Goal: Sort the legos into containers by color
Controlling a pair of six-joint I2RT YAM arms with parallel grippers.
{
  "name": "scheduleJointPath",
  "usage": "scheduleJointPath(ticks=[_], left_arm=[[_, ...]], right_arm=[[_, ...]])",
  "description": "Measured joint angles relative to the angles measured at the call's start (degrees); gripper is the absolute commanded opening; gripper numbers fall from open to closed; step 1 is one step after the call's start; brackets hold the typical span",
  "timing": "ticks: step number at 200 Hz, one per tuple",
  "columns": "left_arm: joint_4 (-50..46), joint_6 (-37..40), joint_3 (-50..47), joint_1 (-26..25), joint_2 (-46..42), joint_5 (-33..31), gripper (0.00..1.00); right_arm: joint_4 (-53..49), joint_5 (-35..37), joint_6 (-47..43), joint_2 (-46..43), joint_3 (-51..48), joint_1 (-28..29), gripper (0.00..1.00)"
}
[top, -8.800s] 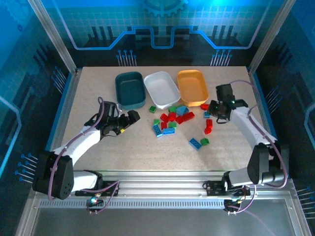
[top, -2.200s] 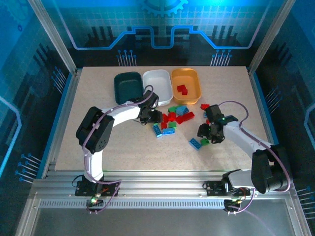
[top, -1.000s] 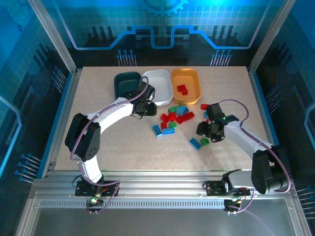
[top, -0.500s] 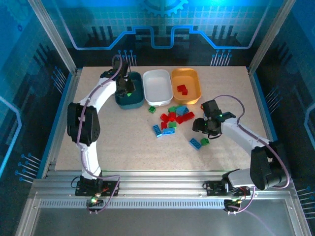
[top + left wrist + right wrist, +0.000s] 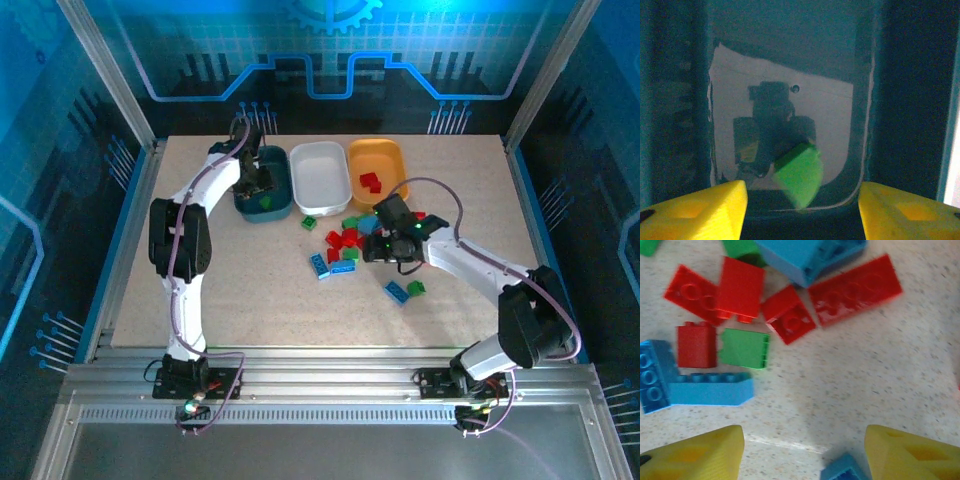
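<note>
Speckled beige table [image 5: 250,290], blue-lit panel walls [image 5: 450,50]

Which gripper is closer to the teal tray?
Left. The left gripper hangs over the teal tray; the right gripper is at the brick pile, past the white tray.

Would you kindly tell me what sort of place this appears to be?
Likely an enclosed robot lab or demo cell: an aluminium frame surrounds a speckled table, with blue circuit-pattern backdrop panels behind it.
</note>
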Motion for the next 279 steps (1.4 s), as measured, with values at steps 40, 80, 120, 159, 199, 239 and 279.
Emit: scheduleJointPath(ticks=[40, 80, 120, 159, 199, 239, 279], left_arm=[[-0.02, 0.07, -1.86, 0.22, -2.25, 0.22, 0.71], [6.19, -2.84, -22.58, 0.87, -22.75, 2.23, 0.85], [14.53, -8.85, -47.06, 1.2, -48.5, 5.92, 0.99], [17.0, -13.97, -66.01, 1.25, -64.04, 8.41, 0.99], [16.74, -16.7, -73.42, 1.25, -74.62, 9.79, 0.99], [16.85, -18.03, -74.34, 1.25, -76.19, 10.4, 0.99], [16.0, -18.08, -75.1, 1.25, -77.77, 10.4, 0.99]], right_arm=[[-1.03, 2.62, -2.49, 5.86, 7.72, 8.11, 0.63], [-1.92, 3.43, -6.01, 17.57, 18.16, 13.81, 0.62], [-3.82, 3.82, -8.17, 27.36, 24.94, 16.76, 0.63], [-5.33, 3.78, -8.33, 32.35, 27.1, 17.03, 0.62], [-6.03, 3.98, -8.35, 34.4, 29.55, 17.14, 0.43], [-5.99, 4.46, -7.85, 35.93, 30.42, 17.57, 0.33], [-5.73, 4.9, -7.17, 35.69, 30.29, 17.66, 0.3]])
